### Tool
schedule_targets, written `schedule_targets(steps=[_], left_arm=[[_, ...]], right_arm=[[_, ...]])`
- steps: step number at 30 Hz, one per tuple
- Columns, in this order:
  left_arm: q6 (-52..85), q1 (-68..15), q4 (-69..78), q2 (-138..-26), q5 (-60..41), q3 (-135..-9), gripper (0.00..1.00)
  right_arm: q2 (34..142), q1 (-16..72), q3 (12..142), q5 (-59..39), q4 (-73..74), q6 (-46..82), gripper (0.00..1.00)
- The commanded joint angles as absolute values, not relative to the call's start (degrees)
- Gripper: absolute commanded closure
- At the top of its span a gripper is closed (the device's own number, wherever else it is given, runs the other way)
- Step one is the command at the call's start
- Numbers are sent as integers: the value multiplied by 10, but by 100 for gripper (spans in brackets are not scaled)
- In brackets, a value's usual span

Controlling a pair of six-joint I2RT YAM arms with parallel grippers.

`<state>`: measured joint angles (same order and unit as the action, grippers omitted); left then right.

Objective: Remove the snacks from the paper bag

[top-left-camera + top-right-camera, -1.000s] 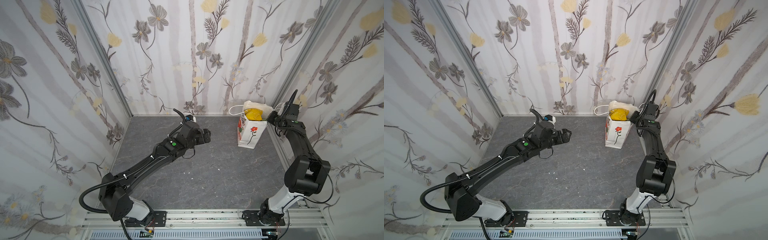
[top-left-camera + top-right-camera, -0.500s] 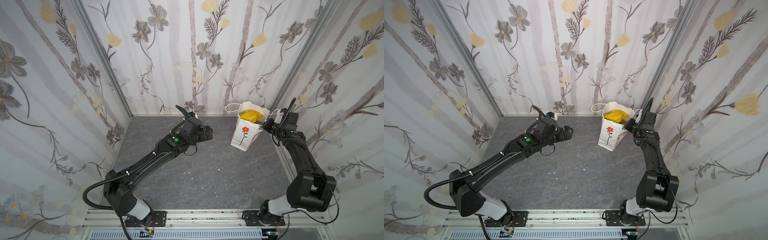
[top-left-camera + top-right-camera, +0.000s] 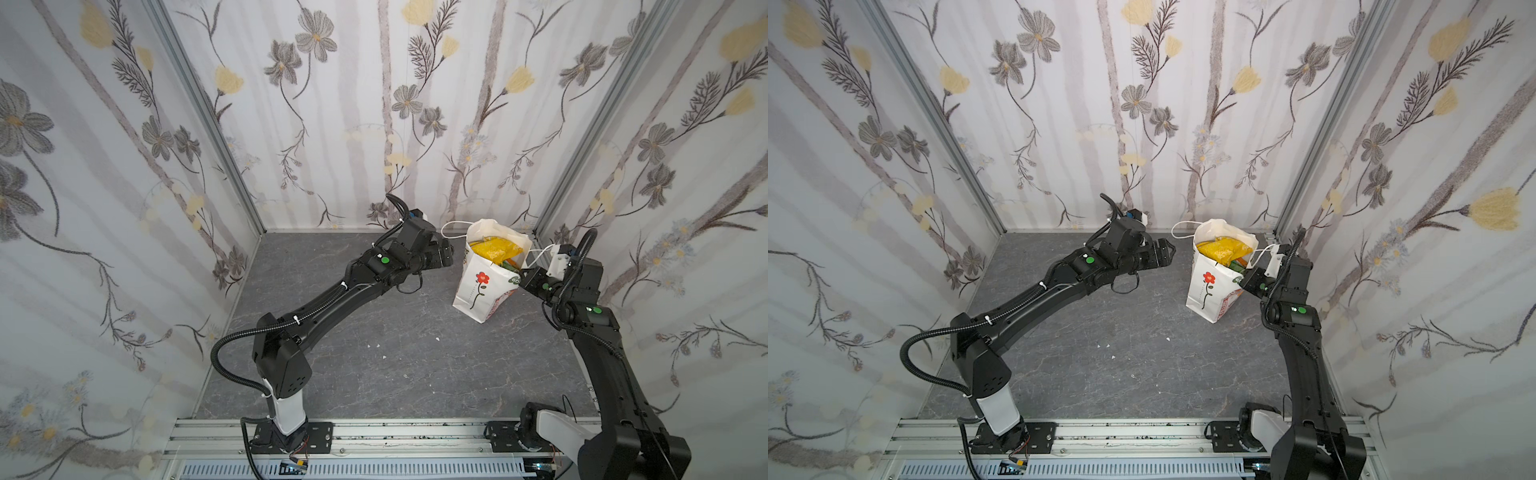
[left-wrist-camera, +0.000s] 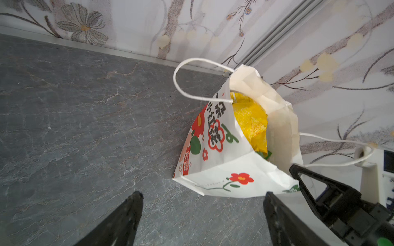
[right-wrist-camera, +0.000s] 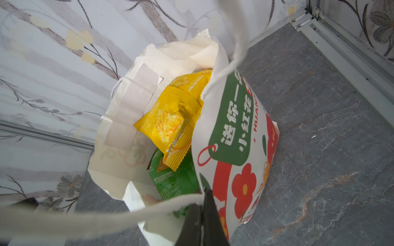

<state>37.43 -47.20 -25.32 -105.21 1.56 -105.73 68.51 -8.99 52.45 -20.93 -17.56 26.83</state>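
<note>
The white paper bag [image 3: 478,286] [image 3: 1208,286] stands tilted near the back right corner, mouth open. A yellow snack [image 3: 496,249] [image 5: 170,119] lies on top inside it, over a green snack [image 5: 174,179]; any others are hidden. My right gripper [image 3: 524,277] [image 5: 201,198] is shut on the bag's rim at its right side, next to a cord handle [image 5: 149,210]. My left gripper [image 3: 451,254] [image 4: 202,194] hangs open just left of the bag [image 4: 223,176], nothing between its fingers. The yellow snack [image 4: 249,121] shows in the left wrist view too.
The back wall and an aluminium corner post [image 3: 552,208] stand close behind the bag. The bag's other cord handle [image 3: 451,230] loops out toward the left gripper. A few white crumbs [image 3: 376,345] lie on the grey floor.
The right gripper has closed on the bag's rim and pulled the bag left and forward, tilting it. The left arm has swung right, toward the bag.
</note>
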Motion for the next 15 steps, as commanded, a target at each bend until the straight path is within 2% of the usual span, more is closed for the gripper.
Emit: schedule_targets(steps=[1, 5, 8, 12, 15], left_arm=[[331, -476, -270, -1090, 1, -1112, 11], [301, -481, -296, -1146, -24, -1182, 12], [293, -483, -308, -1184, -44, -1220, 17], [297, -488, -337, -1227, -52, -1255, 27], [296, -490, -349, -1255, -70, -1275, 41]], right_arm=[[643, -88, 505, -244, -186, 251, 100], [586, -84, 476, -247, -210, 246, 100], [550, -78, 453, -245, -224, 246, 100], [525, -75, 439, -242, -236, 240, 100], [525, -74, 443, -232, -244, 232, 100]])
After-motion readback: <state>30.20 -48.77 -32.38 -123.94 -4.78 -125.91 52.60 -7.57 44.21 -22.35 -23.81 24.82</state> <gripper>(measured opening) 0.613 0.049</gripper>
